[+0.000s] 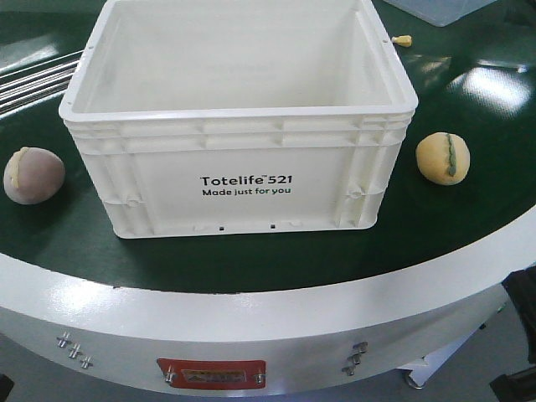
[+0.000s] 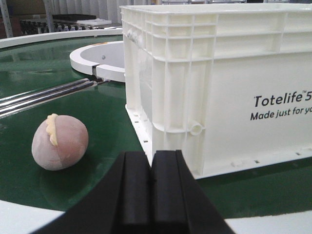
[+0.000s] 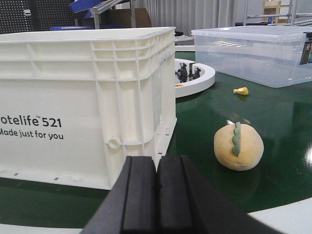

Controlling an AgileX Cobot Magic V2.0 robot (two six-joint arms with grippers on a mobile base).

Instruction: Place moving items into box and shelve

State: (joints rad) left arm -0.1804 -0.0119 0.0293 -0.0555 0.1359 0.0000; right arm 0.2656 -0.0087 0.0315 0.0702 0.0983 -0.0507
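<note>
White ribbed box (image 1: 243, 151), blk Totelife print.

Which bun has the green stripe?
The yellow bun, on the right-arm side of the white crate. The mauve-pink bun opposite has a cream stripe.

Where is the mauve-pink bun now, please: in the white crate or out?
Out: the mauve-pink bun lies on the green table beside the white crate, not touching it.

The white ribbed-rim box (image 1: 243, 159), printed "Totelife 521", is standing upright and open-topped on the green worktop (image 1: 251, 261); the mauve-pink bun (image 1: 33, 175), cream-striped, is lying near its left wall; the yellow bun (image 1: 443, 157), green-striped, is resting near its right wall.
</note>
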